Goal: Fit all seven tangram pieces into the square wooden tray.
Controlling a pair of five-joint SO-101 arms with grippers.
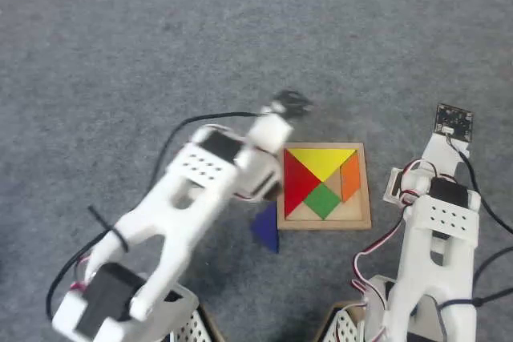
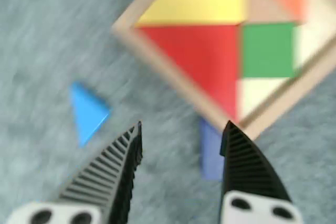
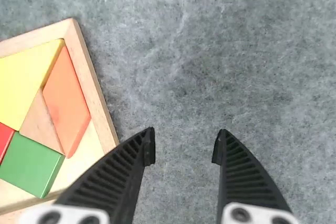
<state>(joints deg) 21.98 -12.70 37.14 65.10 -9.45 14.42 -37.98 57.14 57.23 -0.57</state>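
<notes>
The square wooden tray lies between the two arms and holds a yellow triangle, a red triangle, a green square and an orange parallelogram. A dark blue piece rests on the carpet by the tray's near left corner. In the left wrist view a light blue triangle and the dark blue piece lie outside the tray. My left gripper hangs open above the carpet between them, holding nothing. My right gripper is open over bare carpet beside the tray's edge.
Grey carpet covers the whole work surface. The left arm's body stretches over the area left of the tray, and the right arm stands to the tray's right. Open carpet extends beyond the tray toward the far side.
</notes>
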